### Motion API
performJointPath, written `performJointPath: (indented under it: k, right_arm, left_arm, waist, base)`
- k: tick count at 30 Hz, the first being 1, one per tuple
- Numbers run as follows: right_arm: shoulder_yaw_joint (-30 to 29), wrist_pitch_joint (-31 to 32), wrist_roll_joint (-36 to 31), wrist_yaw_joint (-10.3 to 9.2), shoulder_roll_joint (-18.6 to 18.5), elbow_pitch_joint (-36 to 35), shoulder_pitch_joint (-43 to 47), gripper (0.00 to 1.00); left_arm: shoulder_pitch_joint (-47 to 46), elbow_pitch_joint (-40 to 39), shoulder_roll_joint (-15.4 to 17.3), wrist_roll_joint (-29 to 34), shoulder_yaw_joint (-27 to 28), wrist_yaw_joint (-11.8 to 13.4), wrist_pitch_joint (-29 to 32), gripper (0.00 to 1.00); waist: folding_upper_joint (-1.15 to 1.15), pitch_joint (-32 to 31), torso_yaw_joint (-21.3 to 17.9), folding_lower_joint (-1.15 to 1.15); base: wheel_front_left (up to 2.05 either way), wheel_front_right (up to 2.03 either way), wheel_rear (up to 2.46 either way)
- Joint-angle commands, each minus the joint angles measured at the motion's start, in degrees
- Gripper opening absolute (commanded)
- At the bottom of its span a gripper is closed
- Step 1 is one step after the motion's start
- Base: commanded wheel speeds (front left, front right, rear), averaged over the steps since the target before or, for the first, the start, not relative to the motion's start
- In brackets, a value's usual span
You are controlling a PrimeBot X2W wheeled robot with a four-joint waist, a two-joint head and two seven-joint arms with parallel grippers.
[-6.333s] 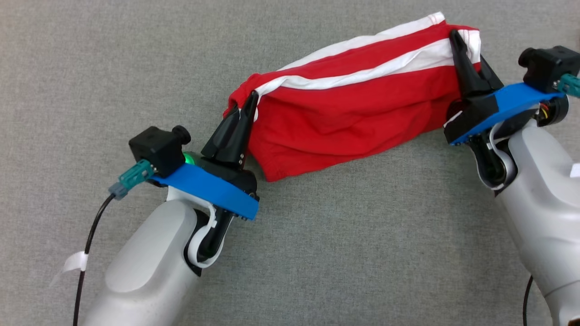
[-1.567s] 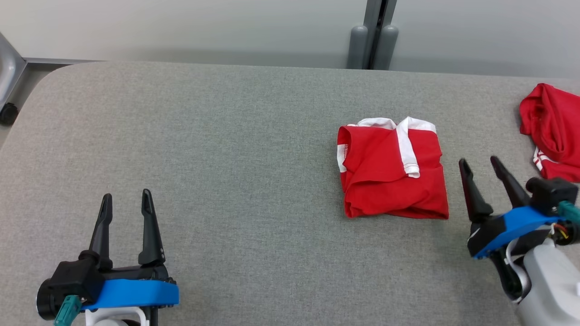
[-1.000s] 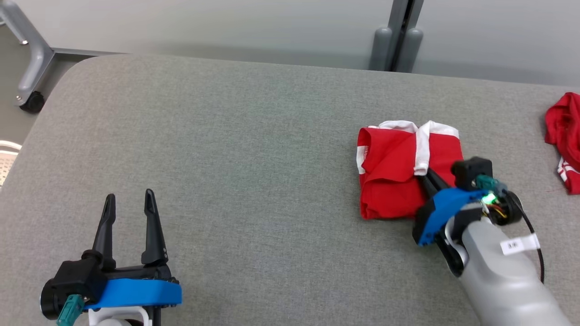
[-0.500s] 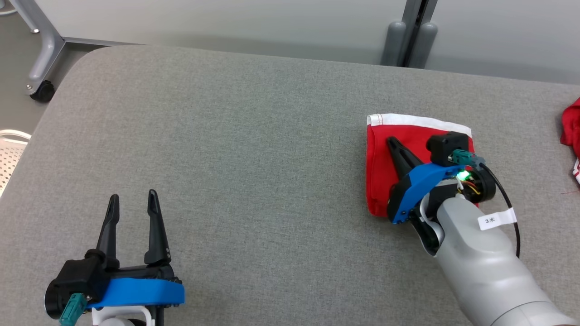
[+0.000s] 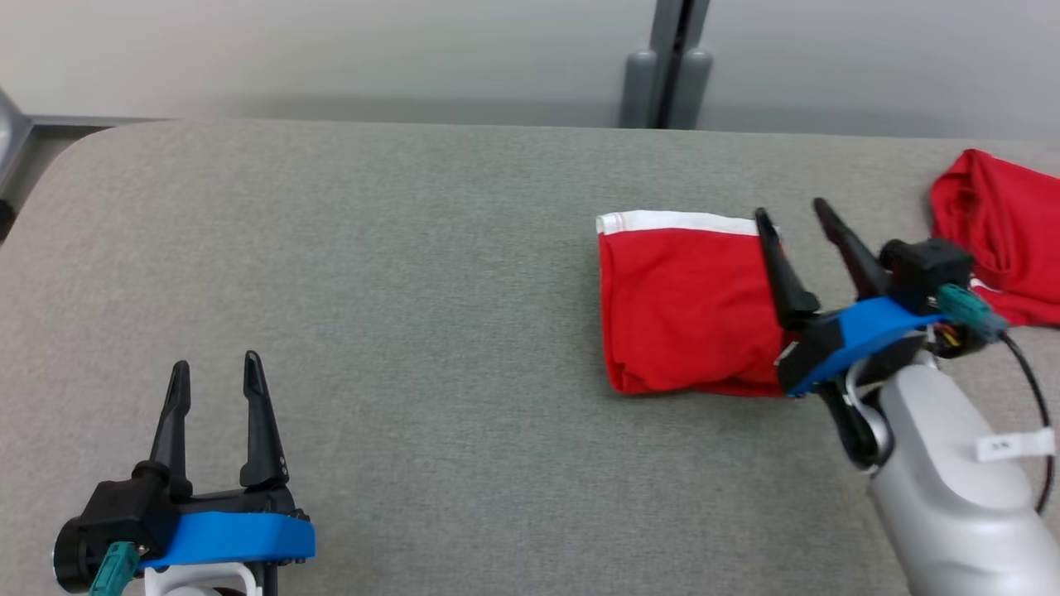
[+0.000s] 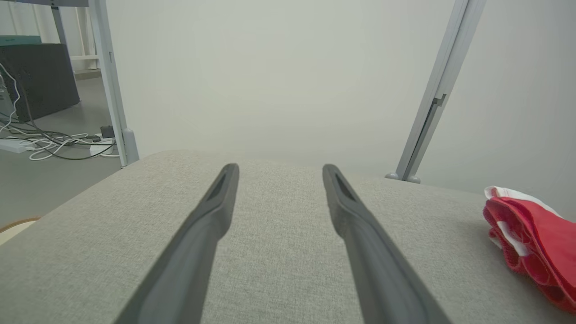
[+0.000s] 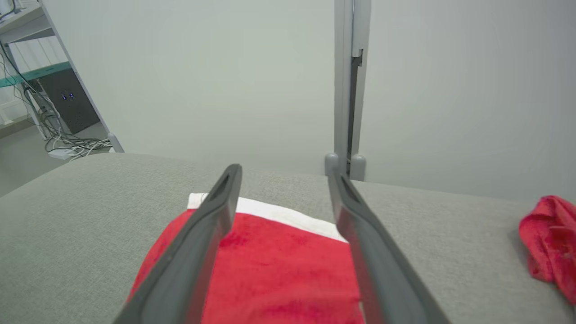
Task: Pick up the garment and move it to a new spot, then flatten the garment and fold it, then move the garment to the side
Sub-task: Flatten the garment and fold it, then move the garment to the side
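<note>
Writing on forearm tag [image 5: 1015, 445], perhaps two characters, unreadable; right gripper [image 5: 788, 209] wide apart, empty, over folded garment [image 5: 683, 306].

On the worktop [image 5: 414, 248], the folded garment [image 5: 683, 306] lies at three o'clock from centre. The right pincer [image 5: 790, 209] is over that garment's three o'clock edge. A crumpled garment [image 5: 994, 240] lies at two o'clock, near the worktop's right edge. The left pincer [image 5: 214, 377] is at eight o'clock. A post [image 5: 665, 74] stands behind the far edge at one o'clock.
</note>
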Motion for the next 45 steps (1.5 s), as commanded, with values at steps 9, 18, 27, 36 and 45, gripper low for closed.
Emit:
performJointPath:
  k: [9,18,27,36,45]
  right_arm:
    - [-11.5,-0.2,-4.86,0.01,-2.67,-18.86,16.86,1.0]
    - [-17.14,-0.21,-8.77,0.01,0.8,-28.97,30.32,1.0]
    - [-18.56,-0.21,-9.81,0.01,2.73,-28.95,32.92,1.0]
    - [-19.16,-0.21,-10.49,0.01,3.76,-29.2,33.98,1.0]
    - [-20.18,-0.21,-10.81,0.01,3.42,-28.53,33.38,1.0]
  left_arm:
    - [1.04,-0.23,-0.06,2.05,1.22,0.03,-0.12,1.0]
    - [2.51,0.82,-0.06,2.72,0.83,0.44,-0.12,1.0]
    - [3.31,0.91,-0.07,3.43,0.98,0.24,-0.12,1.0]
    - [3.5,1.21,-0.07,2.87,1.04,0.48,-0.12,1.0]
    - [4.25,0.72,-0.07,3.32,1.41,0.57,-0.12,1.0]
  waist:
    - [-0.01,-2.58,-5.34,0.0]
    - [-0.01,-3.95,-5.82,0.0]
    - [-0.01,-4.58,-5.14,0.0]
    - [-0.01,-5.59,-4.48,0.0]
    - [-0.01,-5.39,-3.94,0.0]
  base:
    - [0.0,0.0,0.0]
    - [0.0,0.0,0.0]
    - [0.0,0.0,0.0]
    - [0.0,0.0,0.0]
    - [0.0,0.0,0.0]
